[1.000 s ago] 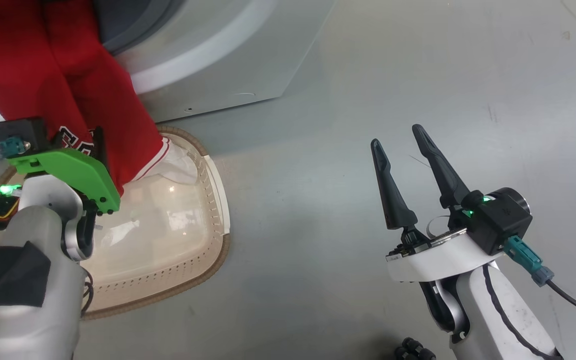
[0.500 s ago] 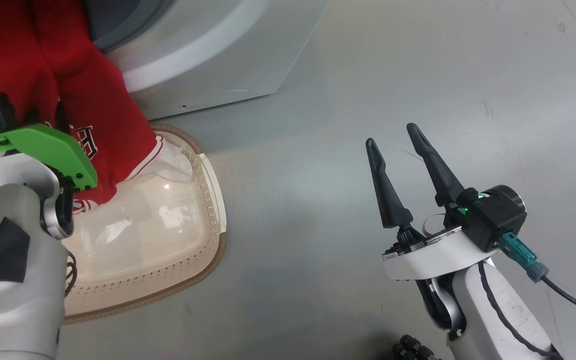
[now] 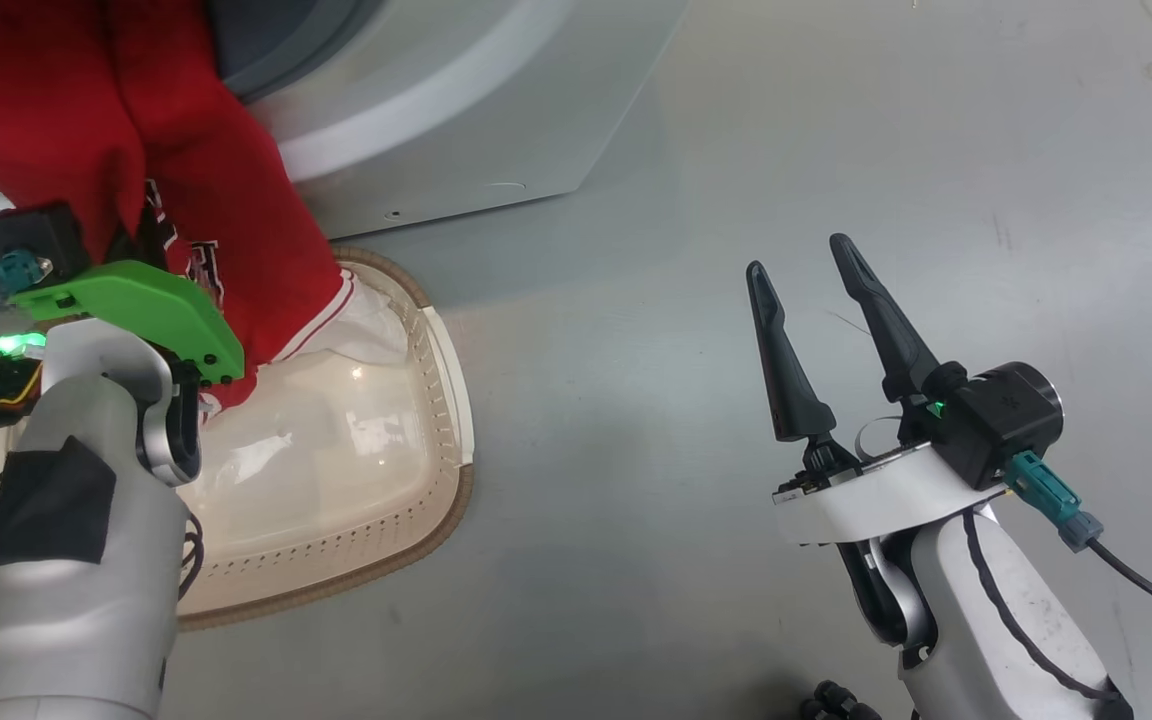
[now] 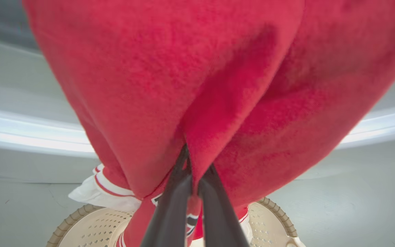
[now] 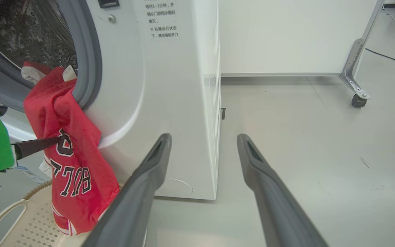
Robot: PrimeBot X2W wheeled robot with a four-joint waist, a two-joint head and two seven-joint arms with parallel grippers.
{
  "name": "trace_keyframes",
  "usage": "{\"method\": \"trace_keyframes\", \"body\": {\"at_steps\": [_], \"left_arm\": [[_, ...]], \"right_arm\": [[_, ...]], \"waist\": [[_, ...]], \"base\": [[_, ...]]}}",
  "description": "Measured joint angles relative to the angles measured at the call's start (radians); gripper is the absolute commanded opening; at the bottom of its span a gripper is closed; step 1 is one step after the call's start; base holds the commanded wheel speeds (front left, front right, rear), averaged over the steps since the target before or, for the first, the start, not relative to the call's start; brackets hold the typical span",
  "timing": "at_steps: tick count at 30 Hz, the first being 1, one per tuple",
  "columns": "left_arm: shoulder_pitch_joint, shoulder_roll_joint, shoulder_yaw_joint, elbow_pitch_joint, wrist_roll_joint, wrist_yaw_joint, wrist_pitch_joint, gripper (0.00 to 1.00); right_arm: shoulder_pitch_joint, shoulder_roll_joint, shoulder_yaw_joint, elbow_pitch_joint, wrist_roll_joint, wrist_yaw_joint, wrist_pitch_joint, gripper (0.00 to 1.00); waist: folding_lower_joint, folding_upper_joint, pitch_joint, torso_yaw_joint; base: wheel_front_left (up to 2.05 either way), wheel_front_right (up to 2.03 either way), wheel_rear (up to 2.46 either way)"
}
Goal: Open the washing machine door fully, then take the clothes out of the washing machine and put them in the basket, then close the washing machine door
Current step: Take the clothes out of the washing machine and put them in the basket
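Red clothes (image 3: 206,200) with white trim hang out of the washing machine (image 3: 496,120) opening, their lower end in the cream basket (image 3: 441,400) on the floor below. My left gripper (image 4: 188,156) is shut on a fold of this red garment (image 4: 197,85), just above the basket rim (image 4: 77,212). From the right wrist view, the lettered garment (image 5: 70,154) drapes from the drum (image 5: 29,31), with the left gripper's dark fingers (image 5: 39,144) pinching it. My right gripper (image 3: 798,254) is open over bare floor, holding nothing. The washing machine door is out of view.
Grey floor (image 3: 636,400) stretches to the right of the basket and the machine. In the right wrist view, a white wall panel stands behind the machine, with a metal frame leg on a caster (image 5: 357,99) and a cable (image 5: 389,58) at the far right.
My left gripper went from open to shut on the hanging red garment. The right arm has stayed put; the head view shifted slightly.
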Motion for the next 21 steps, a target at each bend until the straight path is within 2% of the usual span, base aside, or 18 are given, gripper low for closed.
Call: {"method": "trace_keyframes", "body": {"at_steps": [13, 21], "left_arm": [[0.065, -0.033, -0.038, -0.028, 0.015, -0.043, -0.202, 0.00], [0.088, -0.046, -0.067, -0.115, 0.029, -0.061, -0.227, 0.00]], "right_arm": [[0.002, 0.000, -0.026, 0.036, -0.047, 0.002, 0.000, 1.00], [0.023, -0.006, -0.048, 0.054, -0.059, 0.003, 0.000, 1.00]], "waist": [[0.0000, 0.0000, -0.063, 0.068], [0.0000, 0.0000, -0.118, 0.110]], "base": [[0.00, 0.00, 0.00], [0.00, 0.00, 0.00]]}}
